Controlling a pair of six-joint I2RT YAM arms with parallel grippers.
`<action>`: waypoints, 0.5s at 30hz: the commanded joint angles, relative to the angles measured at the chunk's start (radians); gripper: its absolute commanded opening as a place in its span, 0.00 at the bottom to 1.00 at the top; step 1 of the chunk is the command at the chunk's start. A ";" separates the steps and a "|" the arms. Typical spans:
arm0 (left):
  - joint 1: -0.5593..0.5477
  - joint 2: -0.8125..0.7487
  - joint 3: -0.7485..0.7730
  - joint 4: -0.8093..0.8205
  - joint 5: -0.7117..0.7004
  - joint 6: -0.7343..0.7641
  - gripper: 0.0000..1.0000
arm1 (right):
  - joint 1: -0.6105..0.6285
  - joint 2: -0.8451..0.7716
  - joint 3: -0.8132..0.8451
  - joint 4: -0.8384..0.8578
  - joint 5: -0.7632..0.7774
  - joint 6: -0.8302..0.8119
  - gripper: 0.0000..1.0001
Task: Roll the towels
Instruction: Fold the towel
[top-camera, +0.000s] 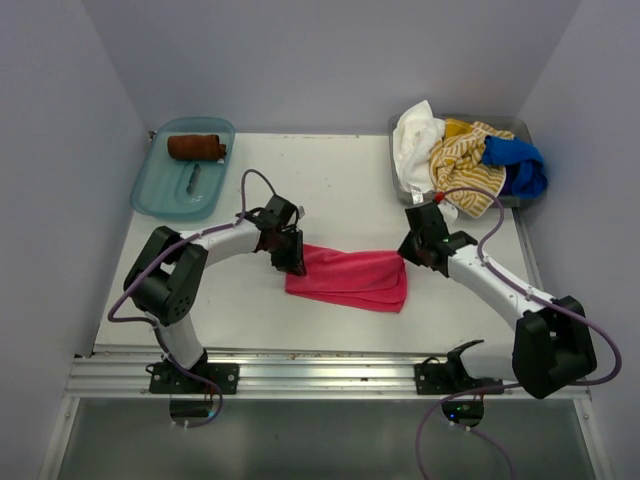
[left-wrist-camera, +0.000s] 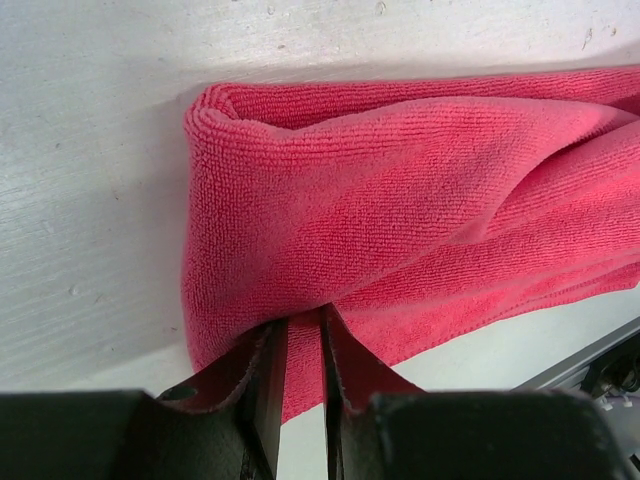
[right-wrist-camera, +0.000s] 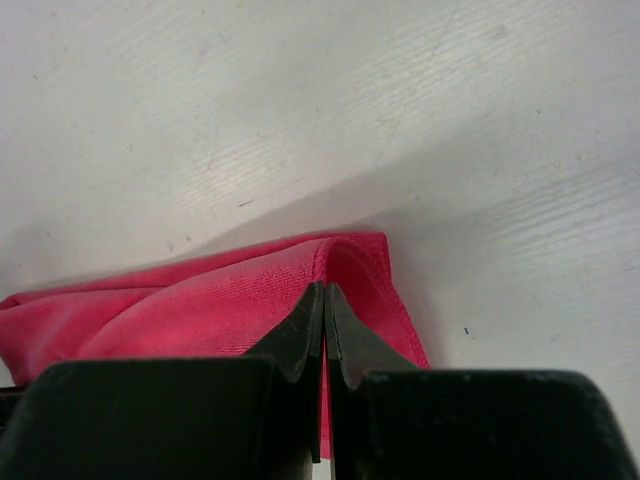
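Note:
A hot pink towel (top-camera: 350, 278) lies folded in the middle of the table, stretched between both grippers. My left gripper (top-camera: 290, 258) is shut on its left end; in the left wrist view the jaws (left-wrist-camera: 305, 325) pinch a fold of pink cloth (left-wrist-camera: 400, 200). My right gripper (top-camera: 412, 250) is shut on its right corner; in the right wrist view the jaws (right-wrist-camera: 324, 300) clamp the hem of the pink towel (right-wrist-camera: 180, 305). A rolled rust-brown towel (top-camera: 196, 146) lies in the teal tray (top-camera: 160, 195). White (top-camera: 415, 135), yellow-striped (top-camera: 468, 160) and blue (top-camera: 515, 160) towels are piled at back right.
The pile sits in a grey bin (top-camera: 520, 125) at the back right corner. A small dark object (top-camera: 193, 180) lies in the teal tray. Grey walls close in left, right and back. A metal rail (top-camera: 320, 370) runs along the near edge.

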 joint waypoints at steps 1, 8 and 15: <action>0.006 0.017 -0.020 0.025 0.000 0.030 0.23 | -0.002 0.002 -0.030 -0.016 0.083 0.031 0.00; 0.006 0.017 -0.022 0.021 -0.004 0.033 0.23 | -0.002 -0.009 -0.060 -0.034 0.128 0.071 0.00; 0.007 0.018 -0.014 0.019 -0.001 0.034 0.23 | -0.002 -0.056 -0.042 -0.048 0.103 -0.003 0.43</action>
